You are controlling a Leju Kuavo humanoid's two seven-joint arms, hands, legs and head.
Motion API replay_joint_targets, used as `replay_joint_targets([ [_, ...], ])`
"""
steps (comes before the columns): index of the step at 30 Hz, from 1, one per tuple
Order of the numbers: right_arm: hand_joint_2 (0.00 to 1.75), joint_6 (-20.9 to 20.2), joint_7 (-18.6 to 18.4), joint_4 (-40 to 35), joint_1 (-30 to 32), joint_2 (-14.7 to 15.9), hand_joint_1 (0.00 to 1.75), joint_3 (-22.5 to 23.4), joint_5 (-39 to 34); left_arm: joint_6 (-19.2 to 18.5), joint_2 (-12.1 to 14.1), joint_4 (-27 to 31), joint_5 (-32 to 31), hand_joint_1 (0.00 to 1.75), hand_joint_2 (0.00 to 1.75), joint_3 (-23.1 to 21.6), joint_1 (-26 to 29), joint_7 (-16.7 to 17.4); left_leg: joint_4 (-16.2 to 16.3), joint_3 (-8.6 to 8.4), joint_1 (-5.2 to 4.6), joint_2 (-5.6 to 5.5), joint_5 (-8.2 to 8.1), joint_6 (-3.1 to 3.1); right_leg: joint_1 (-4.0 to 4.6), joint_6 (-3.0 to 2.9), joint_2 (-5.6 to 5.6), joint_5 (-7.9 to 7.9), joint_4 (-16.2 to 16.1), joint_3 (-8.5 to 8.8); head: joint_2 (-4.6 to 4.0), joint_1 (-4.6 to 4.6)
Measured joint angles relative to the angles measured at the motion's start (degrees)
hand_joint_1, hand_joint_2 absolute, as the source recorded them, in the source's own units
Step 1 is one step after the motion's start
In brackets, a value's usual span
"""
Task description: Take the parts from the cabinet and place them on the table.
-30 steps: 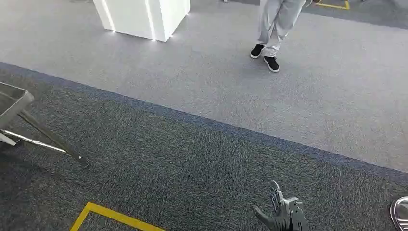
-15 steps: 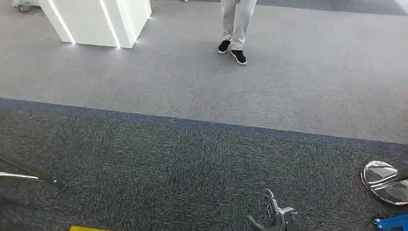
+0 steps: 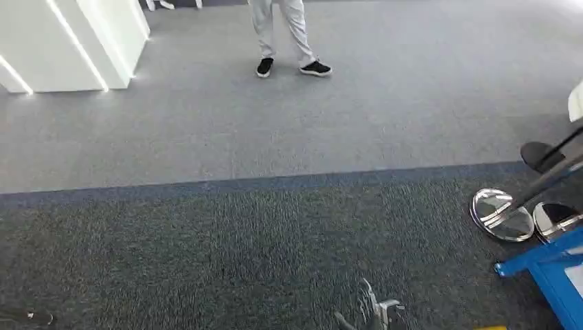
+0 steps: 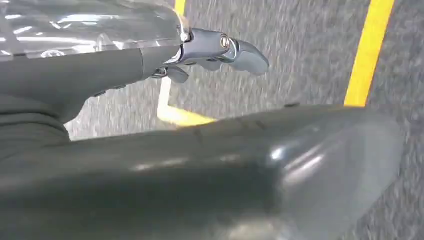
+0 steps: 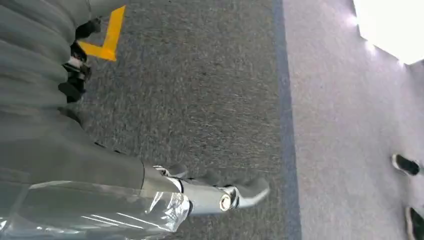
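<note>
The right hand's fingers (image 5: pixel 250 190) are stretched out and loose, with nothing between them. In the head view the right hand (image 3: pixel 368 313) shows low at the bottom edge, fingers spread and pointing forward over the floor. The left hand's fingers (image 4: pixel 247 55) also lie straight and released, and the left hand (image 4: pixel 210 47) hangs above the floor. Neither hand holds a part.

Under both hands is dark carpet (image 3: pixel 206 254). Two yellow tape lines (image 4: pixel 370 50) run across it near the left hand, and one yellow tape corner (image 5: pixel 107 45) lies behind the right hand. One blue stripe (image 3: pixel 261 183) divides the dark carpet from the light carpet (image 3: pixel 385 117) beyond it.

To the right stand two shiny round bases (image 3: pixel 502 214), side by side and each with a slanting pole, and one dark round base (image 3: pixel 540 155) farther back. Just beside them is one blue frame (image 3: pixel 550 265), at the right edge.

One person (image 3: pixel 278 27) stands ahead on the light carpet, well apart from the hands, in two black shoes (image 3: pixel 315 68). One white block (image 3: pixel 69 41) with lit strips stands at the far left.
</note>
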State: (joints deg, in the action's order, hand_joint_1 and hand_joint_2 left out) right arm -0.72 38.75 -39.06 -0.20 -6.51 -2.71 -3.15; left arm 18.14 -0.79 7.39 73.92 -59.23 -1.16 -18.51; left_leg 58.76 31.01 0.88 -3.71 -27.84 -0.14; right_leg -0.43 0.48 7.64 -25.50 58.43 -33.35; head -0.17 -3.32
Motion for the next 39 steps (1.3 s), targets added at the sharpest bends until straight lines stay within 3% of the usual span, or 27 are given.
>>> replay_joint_targets([
  [2, 1.75, 0.7, 0.22, 1.12, -0.21, -0.22, 0.0, -0.35, 0.0, 0.39, 0.33, -0.2, 0.07, 0.0, 0.0, 0.17, -0.03, 0.83, -0.12, -0.39, -0.4, 0.89, 0.18, 0.89, -0.22, 0.94, 1.11, 0.22, -0.37, -0.21, 0.0, 0.0],
  [3, 1.75, 0.92, 0.35, 1.43, -0.35, -0.22, 0.0, -0.35, 0.0, 0.55, 0.33, -0.2, -0.18, 0.0, 0.0, 0.17, 0.01, 1.07, -0.89, -0.45, 0.1, 1.75, 0.66, 1.55, -0.26, 1.17, 1.23, 0.09, -0.11, -0.26, 0.02, 0.0],
  [4, 1.75, 1.07, 0.52, 1.6, -0.44, -0.22, 0.0, -0.35, -0.04, 0.55, 0.37, -0.22, -0.59, 0.0, 0.0, 0.17, 0.02, 1.29, -1.13, -0.57, -0.09, 2.34, 0.83, 1.83, 0.04, 1.18, -2.45, -0.97, 1.2, -0.85, 0.0, 0.02],
  [5, 1.75, 1.36, 0.63, 1.77, -0.93, -0.35, 0.0, -0.35, -0.17, 0.46, 0.48, -0.22, -1.09, 0.0, 0.0, 0.17, 0.08, 1.25, -1.2, -0.52, -0.15, 2.98, 0.91, 2.07, 0.15, 1.33, -5.02, -3.06, 4.36, -2.43, 0.0, 0.02],
  [7, 1.75, 1.66, 0.94, 1.84, -1.93, -0.5, 0.0, -0.35, -0.39, -0.52, 0.61, -0.22, -1.94, 0.0, 0.0, 0.02, 0.22, 0.9, -1.17, -0.4, -0.53, 4.86, 0.85, 2.2, -0.02, 1.63, -7.02, -7.41, 13.76, -7.06, 0.0, 0.02],
  [8, 1.75, 1.75, 0.96, 1.84, -2.07, -0.5, 0.0, -0.35, -0.5, -1.07, 0.66, -0.22, -2.16, 0.0, 0.0, -0.07, 0.17, 0.42, -1.17, -0.4, -0.64, 5.76, 0.74, 2.28, -0.07, 1.68, -7.23, -8.33, 17.11, -8.73, 0.0, 0.02],
  [9, 1.75, 1.79, 0.96, 1.82, -2.03, -0.53, 0.0, -0.35, -0.61, -1.77, 0.72, -0.22, -2.64, 0.0, 0.0, -0.15, 0.03, -0.26, -1.17, -0.46, -0.71, 6.55, 0.67, 2.29, -0.12, 1.67, -7.34, -7.75, 17.77, -9.08, 0.0, 0.02],
  [10, 1.75, 1.82, 0.85, 1.8, -1.9, -0.53, 0.0, -0.31, -0.65, -2.25, 0.75, -0.22, -2.97, 0.0, 0.0, -0.26, -0.18, -0.79, -1.17, -0.58, -0.76, 7.3, 0.54, 2.27, -0.11, 1.55, -7.44, -5.95, 15.46, -7.88, 0.0, 0.02],
  [12, 1.75, 1.79, 0.11, 1.36, -1.79, -0.55, 0.0, -0.24, -0.42, -2.8, 0.75, -0.22, -3.13, 0.0, 0.0, -0.74, -0.68, -2.01, -1.18, -1.05, -0.86, 8.71, 0.25, 2.12, 0.25, 0.82, -8.91, -1.11, 5.09, -2.24, 0.0, 0.02],
  [13, 1.75, 1.75, -0.2, 0.88, -1.76, -0.7, 0.0, -0.26, -0.04, -2.86, 0.75, -0.22, -3.08, 0.0, 0.0, -0.94, -0.87, -2.38, -1.19, -1.36, -0.9, 9.32, 0.08, 1.92, 0.88, 0.12, -12.41, 0.02, 0.04, 0.56, 0.0, 0.02],
  [14, 1.75, 1.73, -0.55, 0.42, -1.84, -0.77, 0.0, -0.24, 0.24, -2.89, 0.75, -0.22, -2.95, 0.0, 0.0, -1.05, -1.02, -2.75, -1.15, -1.5, -1.27, 9.89, -0.2, 1.47, 1.28, -0.45, -13.73, -0.47, -0.33, 0.69, 0.0, 0.02],
  [17, 1.75, 1.6, -1.16, -0.28, -1.73, -1.16, 0.0, -0.26, 1.16, -3.08, 0.75, -0.2, -2.62, 0.0, 0.0, -1.14, -1.58, -4.06, -1.37, -2.05, -0.95, 11.97, -0.49, 0.76, 1.68, -0.85, -11.22, -0.22, -0.63, 0.33, 0.0, 0.02],
  [18, 1.75, 1.6, -1.2, -0.35, -1.69, -1.16, 0.0, -0.24, 1.23, -3.41, 0.75, -0.17, -2.69, 0.0, 0.0, -1.18, -1.89, -4.22, -1.39, -2.43, -1.26, 12.77, -0.71, 0.35, 1.35, -1.3, -10.33, 0.11, -1.23, 0.59, 0.0, 0.0],
  [20, 1.75, 1.45, -1.68, -0.74, -1.78, -1.49, 0.0, -0.24, 1.55, -3.93, 0.81, -0.15, -3.15, 0.0, 0.0, -1.42, -1.95, -4.74, 2.37, -0.78, -0.58, 6.14, -3.21, -0.23, 0.72, -1.78, -8.91, 0.65, -1.81, 1.0, 0.0, -0.02],
  [21, 1.75, 1.36, -1.81, -0.74, -2.09, -1.69, 0.0, -0.24, 1.64, -4.29, 0.77, -0.15, -3.32, 0.0, 0.0, -1.53, -1.87, -4.85, 6.67, 1.29, -0.47, 4.68, -5.63, -0.4, 0.64, -1.93, -8.11, 0.6, -1.8, 0.88, 0.0, -0.02],
  [23, 1.75, 1.27, -2.01, -0.65, -2.24, -2.08, 0.0, -0.24, 1.86, -4.92, 0.72, -0.15, -3.37, 0.0, 0.0, -1.53, -1.76, -4.85, 16.16, 5.84, -0.25, 4.07, -9.4, -0.83, 0.71, -2.07, -6.2, 0.6, -1.71, 0.85, 0.0, -0.02],
  [24, 1.75, 1.09, -2.05, -0.56, -2.2, -2.1, 0.0, -0.24, 1.99, -5.23, 0.7, -0.15, -3.39, 0.0, 0.0, -1.55, -1.73, -4.63, 17.51, 6.66, -0.18, 4.06, -9.04, -0.91, 0.68, -2.05, -5.31, 0.59, -1.57, 0.86, 0.0, -0.04],
  [25, 1.75, 0.9, -2.08, -0.43, -2.22, -2.1, 0.0, -0.24, 2.12, -5.64, 0.68, -0.15, -3.58, 0.0, 0.0, -1.59, -1.7, -4.28, 16.07, 6.21, -0.09, 4.04, -7.3, -1.04, 0.58, -1.97, -4.39, 0.54, -1.37, 0.87, 0.0, -0.02],
  [27, 1.75, 0.53, -2.01, -0.08, -2.51, -2.32, 0.0, -0.24, 2.34, -5.79, 0.57, -0.15, -4.19, 0.0, 0.0, -1.96, -1.72, -3.32, 6.56, 2.13, 0.36, 3.18, -1.33, -1.34, 0.2, -1.44, -2.37, 0.19, -0.66, 0.93, 0.0, -0.04],
  [28, 1.75, 0.42, -1.97, 0.0, -2.61, -2.41, 0.0, -0.24, 2.47, -5.81, 0.53, -0.15, -4.48, 0.0, 0.0, -2.19, -1.68, -3.01, 3.09, 0.68, 0.64, 1.94, 0.41, -1.53, 0.13, -1.18, -1.82, 0.0, -0.27, 0.85, 0.0, -0.02],
  [32, 1.75, 0.4, -1.95, 0.02, -2.62, -2.43, 0.0, -0.24, 2.49, -5.81, 0.51, -0.15, -4.52, 0.0, 0.0, -2.25, -1.67, -2.95, 2.81, 0.57, 0.67, 1.78, 0.54, -1.56, 0.11, -1.15, -1.77, -0.02, -0.24, 0.84, 0.0, -0.02],
  [33, 1.75, 0.37, -1.94, 0.05, -2.67, -2.43, 0.0, -0.24, 2.54, -5.81, 0.48, -0.15, -4.57, 0.0, 0.0, -2.32, -1.64, -2.88, 1.79, 0.22, 0.82, 1.04, 0.82, -1.62, 0.05, -1.05, -1.57, -0.1, -0.11, 0.79, 0.0, -0.02],
  [34, 1.75, 0.26, -1.82, 0.59, -3.31, -2.6, 0.0, -0.24, 2.95, -5.84, 0.09, -0.15, -4.92, 0.0, 0.0, -2.95, -1.56, -1.82, 0.5, 0.01, 0.89, -1.56, -0.38, -1.25, 0.17, -0.26, -0.14, -0.29, 0.79, -0.27, 0.02, -0.02],
  [35, 1.75, 0.29, -1.53, 1.62, -3.49, -2.6, 0.0, -0.24, 2.95, -5.86, -0.66, -0.09, -4.85, 0.0, 0.0, -3.08, -1.68, -0.54, -0.06, -0.21, 0.63, 0.81, 0.14, 0.21, -0.2, 1.17, 2.01, 0.35, 0.37, -0.92, 0.0, 0.0],
  [36, 1.75, 0.26, -1.29, 2.12, -3.59, -2.58, 0.0, -0.24, 2.95, -5.92, -0.87, -0.02, -4.85, 0.0, 0.0, -3.3, -1.75, -0.11, -0.51, -0.33, 0.63, 2.09, 0.44, 0.92, 0.19, 1.31, -3.88, -1.73, 3.13, -2.1, 0.0, 0.09],
  [37, 1.75, 0.26, -1.11, 2.3, -3.9, -2.58, 0.0, -0.24, 2.95, -5.9, -0.92, -0.02, -4.85, 0.0, 0.0, -3.47, -1.6, 0.2, -0.54, -0.32, 0.43, 3.02, 0.42, 1.04, 0.17, 1.55, -5.88, -3.87, 6.97, -4.1, 0.0, 0.09],
  [39, 1.75, 0.16, -0.88, 2.73, -4.25, -2.58, 0.0, -0.26, 2.93, -5.68, -0.92, -0.02, -4.83, 0.0, 0.0, -3.82, -1.32, 0.77, -0.51, -0.32, 0.14, 4.97, 0.22, 1.24, 0.0, 1.74, -7.15, -7.59, 16.13, -8.75, 0.0, 0.09],
])
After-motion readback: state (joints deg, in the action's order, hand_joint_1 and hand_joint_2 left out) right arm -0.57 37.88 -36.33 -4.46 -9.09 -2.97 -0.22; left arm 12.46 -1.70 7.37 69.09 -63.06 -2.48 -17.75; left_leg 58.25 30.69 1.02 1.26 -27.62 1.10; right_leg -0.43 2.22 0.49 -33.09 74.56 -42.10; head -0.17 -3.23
